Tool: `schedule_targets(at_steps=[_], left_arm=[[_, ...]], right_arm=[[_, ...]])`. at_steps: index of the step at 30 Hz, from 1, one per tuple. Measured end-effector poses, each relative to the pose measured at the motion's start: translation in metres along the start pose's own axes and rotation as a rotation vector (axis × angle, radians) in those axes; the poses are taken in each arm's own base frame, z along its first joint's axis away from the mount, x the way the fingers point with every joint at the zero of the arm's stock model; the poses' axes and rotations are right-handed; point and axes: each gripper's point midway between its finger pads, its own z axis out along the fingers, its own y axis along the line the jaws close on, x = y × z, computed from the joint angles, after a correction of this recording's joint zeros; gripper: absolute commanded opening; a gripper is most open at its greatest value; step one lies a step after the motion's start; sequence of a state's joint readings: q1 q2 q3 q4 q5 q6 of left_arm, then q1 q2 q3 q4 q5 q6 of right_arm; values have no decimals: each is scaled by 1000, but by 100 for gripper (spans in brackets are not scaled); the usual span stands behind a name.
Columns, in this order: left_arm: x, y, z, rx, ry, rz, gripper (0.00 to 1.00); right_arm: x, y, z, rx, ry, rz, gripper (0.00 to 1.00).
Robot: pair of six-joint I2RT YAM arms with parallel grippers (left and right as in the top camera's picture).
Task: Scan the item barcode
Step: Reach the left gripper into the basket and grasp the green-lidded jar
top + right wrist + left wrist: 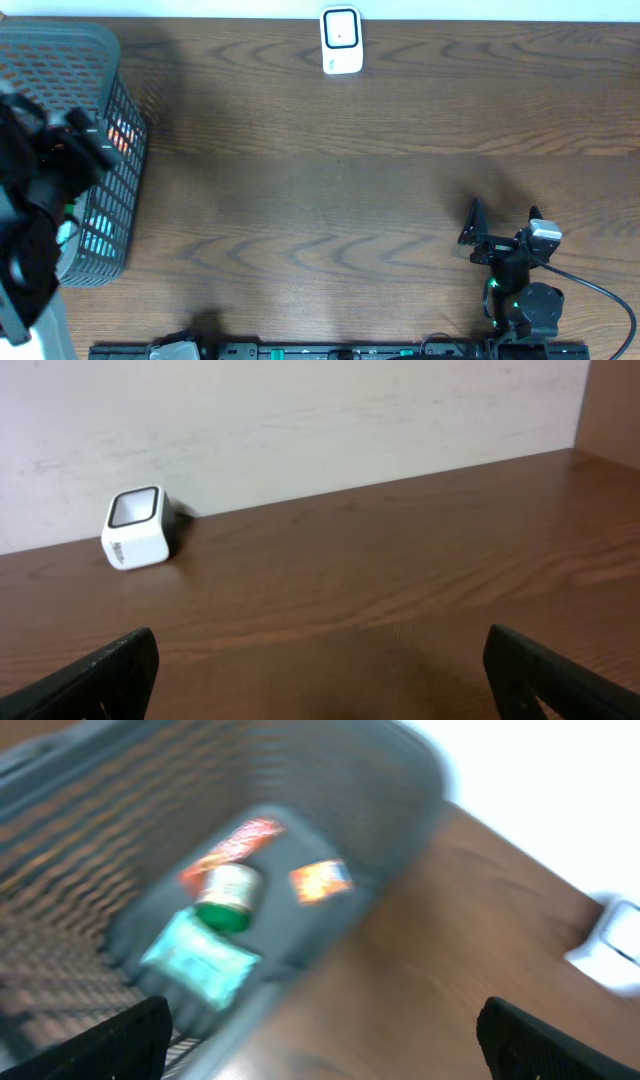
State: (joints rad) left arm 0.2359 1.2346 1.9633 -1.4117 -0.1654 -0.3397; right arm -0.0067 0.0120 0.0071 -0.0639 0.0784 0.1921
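Starting w/ the left gripper [320, 1045]: what state was it in? (Op)

Jaws were spread wide, nothing btwn them. It hung over the grey basket [125, 150]. The wrist view was blurred and looked down at the contents. (Obs)

What was in there? (Op)

A jar [228, 898] w/ a green lid, touching a teal packet [200, 960]. A red packet [238, 842] lay behind the jar, and a small orange packet [320, 880] just beside it. Too blurred to make out any barcode. (Obs)

Right gripper [503, 225]? (Op)

Also wide apart & empty, low over the table [330, 200] at the near right. It pointed toward the white scanner [341, 40] at the far edge, well apart from it. (Obs)

So which step? (Op)

Prob. the first: picking an item. Nothing was lifted yet, and nothing was near the scanner. Next move, imo, called for the left gripper to drop into the basket and straddle one item w/o catching the mesh wall; the jar looked easiest. Then turn its barcode to the scanner window. (Obs)

Arm poses? (Op)

Left arm [40, 170] reached out above the basket's near side. Right arm [530, 300] sat folded close to its base. (Obs)
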Motion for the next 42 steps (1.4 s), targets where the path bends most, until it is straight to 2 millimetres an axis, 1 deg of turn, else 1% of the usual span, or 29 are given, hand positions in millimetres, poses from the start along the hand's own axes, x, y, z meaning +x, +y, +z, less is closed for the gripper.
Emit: schedule_targets(at_steps=[2, 4, 7, 9, 13, 14, 19, 23, 26, 31, 35, 39, 42], left_arm=[[-3, 23, 10, -94, 18, -57, 98], [-6, 47, 25, -194, 48, -123, 98], [-5, 75, 49, -304, 117, -188, 98], [-2, 87, 63, -354, 166, -211, 98], [-2, 102, 95, -410, 237, -234, 98], [-3, 105, 108, -424, 254, -239, 98], [-6, 110, 144, -442, 283, -221, 98], [3, 117, 176, -466, 300, -183, 98], [15, 121, 202, -465, 324, -127, 98], [46, 125, 236, -442, 386, -23, 98], [67, 117, 255, -353, 445, 66, 98], [68, 114, 266, -304, 456, 120, 98], [69, 120, 273, -298, 464, 128, 98]], right_arm=[[0, 0, 0, 0, 0, 0, 99], [0, 0, 0, 0, 0, 0, 99], [0, 0, 0, 0, 0, 0, 99], [0, 0, 0, 0, 0, 0, 99], [0, 0, 0, 0, 0, 0, 99], [0, 0, 0, 0, 0, 0, 99], [0, 0, 0, 0, 0, 0, 99], [0, 0, 0, 0, 0, 0, 99], [0, 0, 0, 0, 0, 0, 99], [0, 0, 0, 0, 0, 0, 99], [0, 0, 0, 0, 0, 0, 99], [0, 0, 0, 0, 0, 0, 99], [0, 0, 0, 0, 0, 0, 99]])
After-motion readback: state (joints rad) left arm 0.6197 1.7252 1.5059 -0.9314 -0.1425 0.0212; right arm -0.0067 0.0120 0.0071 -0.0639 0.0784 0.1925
